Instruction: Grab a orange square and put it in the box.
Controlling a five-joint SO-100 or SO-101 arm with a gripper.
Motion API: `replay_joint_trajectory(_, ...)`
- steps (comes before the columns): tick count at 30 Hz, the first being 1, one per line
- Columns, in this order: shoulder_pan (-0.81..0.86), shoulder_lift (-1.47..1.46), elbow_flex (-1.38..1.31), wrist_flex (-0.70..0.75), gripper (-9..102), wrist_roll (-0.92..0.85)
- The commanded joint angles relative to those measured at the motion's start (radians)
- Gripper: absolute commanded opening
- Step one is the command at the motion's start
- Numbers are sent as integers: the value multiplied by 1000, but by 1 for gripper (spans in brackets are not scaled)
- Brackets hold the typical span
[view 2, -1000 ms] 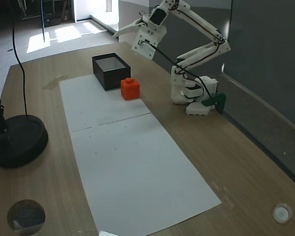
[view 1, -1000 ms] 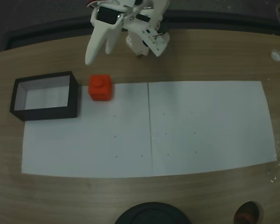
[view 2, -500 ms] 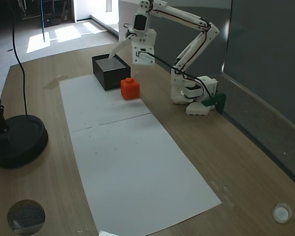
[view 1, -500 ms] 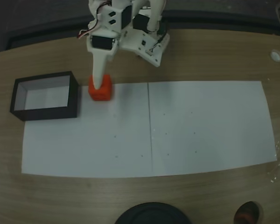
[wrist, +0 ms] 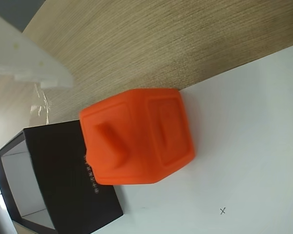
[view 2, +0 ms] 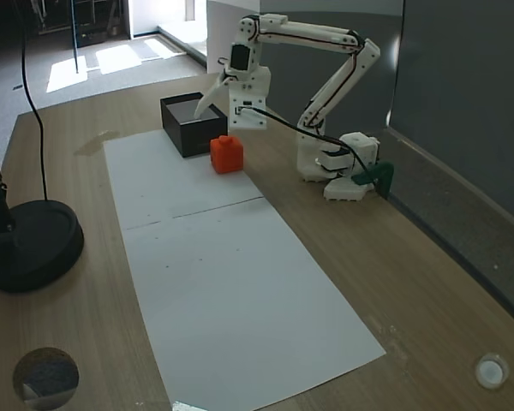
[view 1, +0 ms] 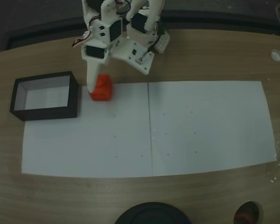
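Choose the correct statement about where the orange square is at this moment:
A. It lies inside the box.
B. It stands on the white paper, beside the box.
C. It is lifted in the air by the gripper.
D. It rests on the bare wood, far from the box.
B. The orange square stands on the white paper, just outside the box, with the gripper lowered over it in a fixed view.

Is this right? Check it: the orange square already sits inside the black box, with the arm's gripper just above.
Not right. The orange square is not inside the box; it rests on the white paper just beside the box's outer wall, as a fixed view shows. The wrist view confirms it sits outside. The gripper is indeed close above it.
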Motion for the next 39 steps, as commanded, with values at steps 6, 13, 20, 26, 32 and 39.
replay_joint_trajectory(6, 8, 3, 132, -112, 41, -5)
replay_joint_trajectory(13, 6, 3, 215, -202, 41, -5)
replay_joint_trajectory(20, 14, 3, 293, -278, 41, -61)
replay_joint_trajectory(26, 9, 3, 334, -319, 41, -77)
replay_joint_trajectory(32, 18, 3, 334, -319, 41, -103)
replay_joint_trajectory(39, 15, 3, 336, -319, 28, -124)
